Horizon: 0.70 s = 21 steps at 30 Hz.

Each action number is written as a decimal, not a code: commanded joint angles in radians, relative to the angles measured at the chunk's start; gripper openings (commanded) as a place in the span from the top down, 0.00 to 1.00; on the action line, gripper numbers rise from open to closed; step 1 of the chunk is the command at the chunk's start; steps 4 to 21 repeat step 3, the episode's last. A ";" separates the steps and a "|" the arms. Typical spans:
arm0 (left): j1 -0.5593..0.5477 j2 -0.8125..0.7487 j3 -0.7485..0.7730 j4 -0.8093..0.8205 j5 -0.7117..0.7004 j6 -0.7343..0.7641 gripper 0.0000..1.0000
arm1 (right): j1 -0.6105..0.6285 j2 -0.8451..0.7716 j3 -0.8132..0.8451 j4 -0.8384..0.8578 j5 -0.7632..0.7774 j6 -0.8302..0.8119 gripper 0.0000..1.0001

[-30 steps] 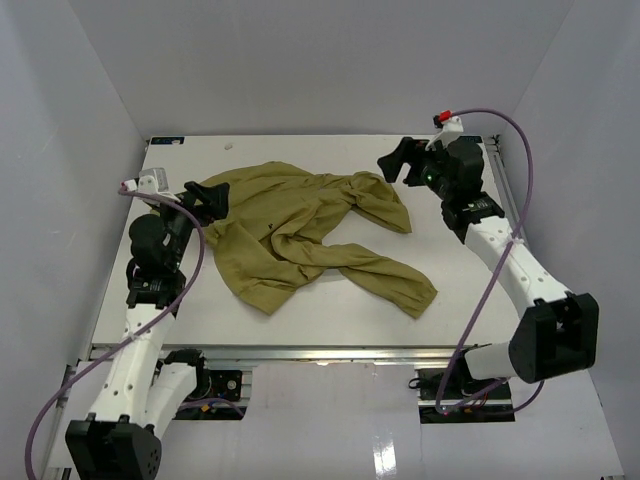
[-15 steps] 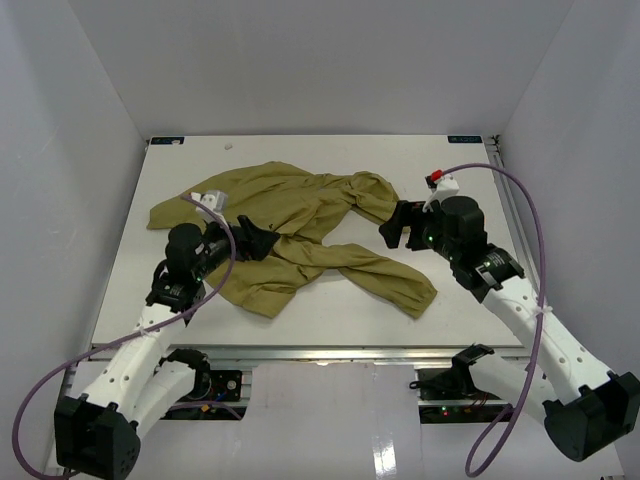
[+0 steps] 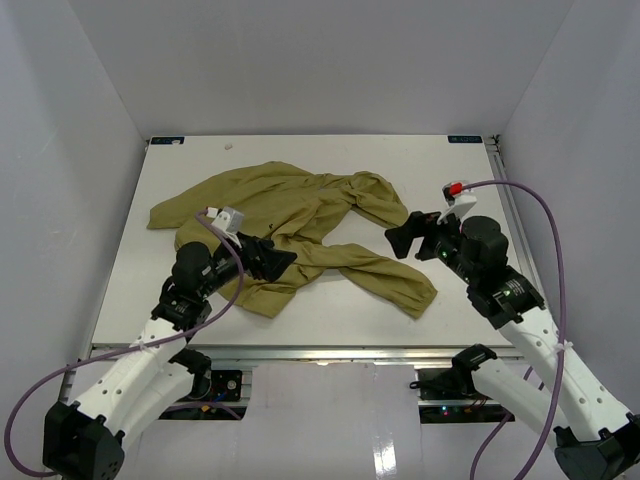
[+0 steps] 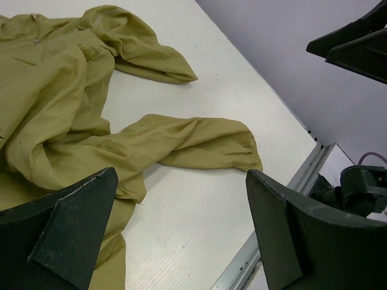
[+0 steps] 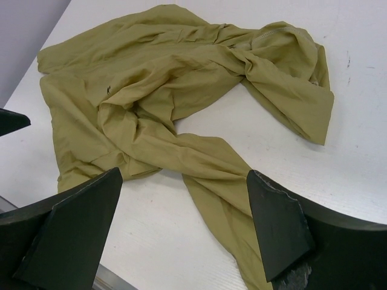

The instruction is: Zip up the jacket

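The olive jacket (image 3: 300,205) lies crumpled and twisted in the middle of the white table (image 3: 450,170). One long sleeve (image 3: 385,278) trails toward the near right. My left gripper (image 3: 280,258) hovers open over the jacket's near-left part, nothing between its fingers. In the left wrist view the left gripper (image 4: 181,175) frames bare table beside the sleeve (image 4: 193,142). My right gripper (image 3: 400,232) hangs open just right of the jacket. In the right wrist view the right gripper (image 5: 184,175) frames the sleeve (image 5: 217,175), and the jacket body (image 5: 163,72) lies beyond.
A metal rail (image 3: 320,352) runs along the table's near edge. White walls close in the left, back and right sides. A small white scrap (image 3: 228,146) lies near the back edge. The right gripper's fingers (image 4: 354,45) show in the left wrist view's upper right.
Both arms have swung nearer, the left one also in toward the middle. The left gripper came off the jacket's far-left edge to its near-left part. The right gripper dropped from the back right. Both stayed open.
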 commanded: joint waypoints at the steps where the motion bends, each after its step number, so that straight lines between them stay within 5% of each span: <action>1: -0.003 -0.047 -0.028 0.077 0.022 0.011 0.02 | 0.004 -0.012 -0.006 0.042 -0.009 -0.027 0.10; 21: -0.003 -0.055 -0.037 0.086 0.023 0.011 0.02 | 0.004 -0.006 0.000 0.033 -0.050 -0.030 0.10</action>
